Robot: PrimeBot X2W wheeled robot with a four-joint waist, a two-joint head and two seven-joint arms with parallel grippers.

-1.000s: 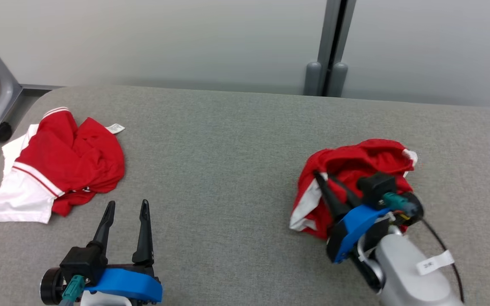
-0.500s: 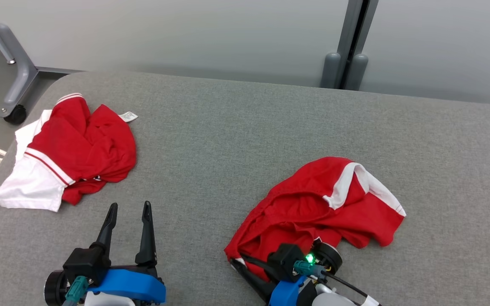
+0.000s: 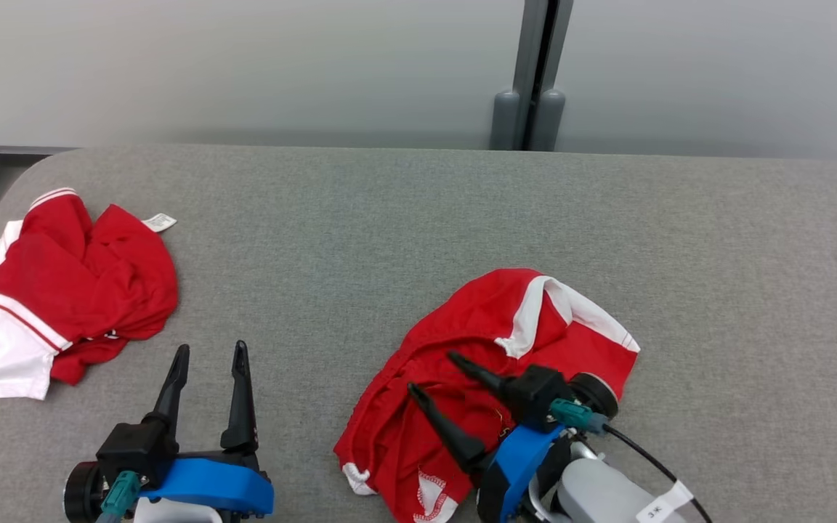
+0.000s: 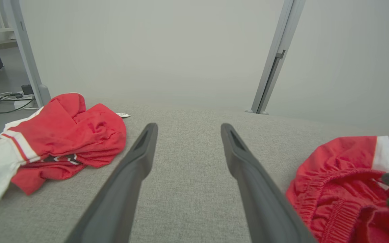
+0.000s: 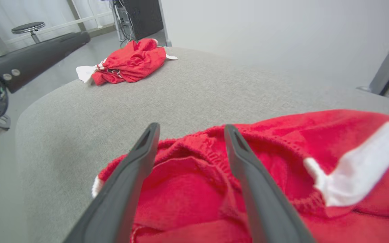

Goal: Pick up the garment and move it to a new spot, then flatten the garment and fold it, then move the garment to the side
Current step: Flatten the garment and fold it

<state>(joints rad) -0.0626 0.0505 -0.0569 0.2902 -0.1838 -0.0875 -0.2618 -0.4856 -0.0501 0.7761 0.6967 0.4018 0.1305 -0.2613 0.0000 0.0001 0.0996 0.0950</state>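
Spread well apart at the right gripper (image 3: 434, 373), both long dark fingers empty, clamped on nothing and slanting up and to the left over the red shorts (image 3: 484, 319); hard to tell whether grazing the cloth or just above it. Directly beneath and beyond those fingers, a crumpled heap of bright red mesh-like knit, with a gathered elastic waistband curling through the middle in ridged folds. On the far right side, a broad white stripe bent at an angle. At the near hem, small white patches, one with red stitching. Not flattened, not folded: bunched, with the left half puckered and the right half smoother. Placed on the near part of the grey fabric-covered table (image 3: 389, 218), a little right of centre. Likewise apart and empty at the left gripper (image 3: 211, 349), with fingers pointing straight up the head view over bare grey cloth, touching nothing. Further out on the left, near the table's rounded corner, a second garment (image 3: 84, 283), red with white panels and thin white piping, also rumpled, a small white label (image 3: 159, 222) poking out at its far edge. Behind the table, a pale wall (image 3: 244, 65) and a grey upright post (image 3: 531, 73).
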